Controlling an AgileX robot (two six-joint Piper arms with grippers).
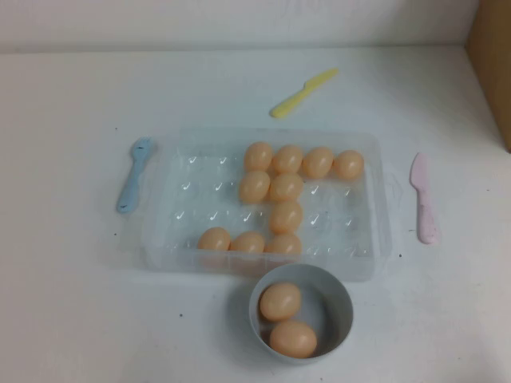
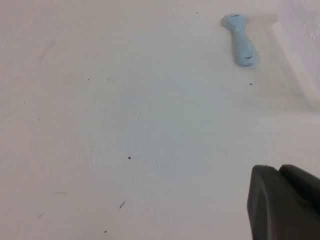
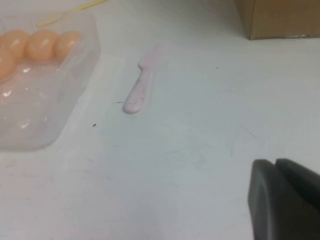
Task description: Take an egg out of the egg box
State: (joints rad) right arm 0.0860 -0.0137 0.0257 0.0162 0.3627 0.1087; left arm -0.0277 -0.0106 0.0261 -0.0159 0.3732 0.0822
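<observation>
The clear plastic egg box [image 1: 172, 207] lies mid-table and holds several tan-orange eggs, one of them the egg [image 1: 285, 217] near its middle. Its left cells are bare. Neither gripper shows in the high view. My left gripper [image 2: 277, 170] is shut and empty over bare table, left of the box, whose edge [image 2: 305, 45] shows in the left wrist view. My right gripper [image 3: 275, 162] is shut and empty over bare table, right of the box [image 3: 45, 115], where several eggs [image 3: 42, 44] show.
A grey-blue bowl [image 1: 339, 319] with two eggs [image 1: 280, 301] stands in front of the box. A blue fork [image 1: 134, 174] lies left of it, a pink knife [image 1: 423, 198] right, a yellow knife [image 1: 303, 92] behind. A cardboard box [image 1: 491, 56] stands far right.
</observation>
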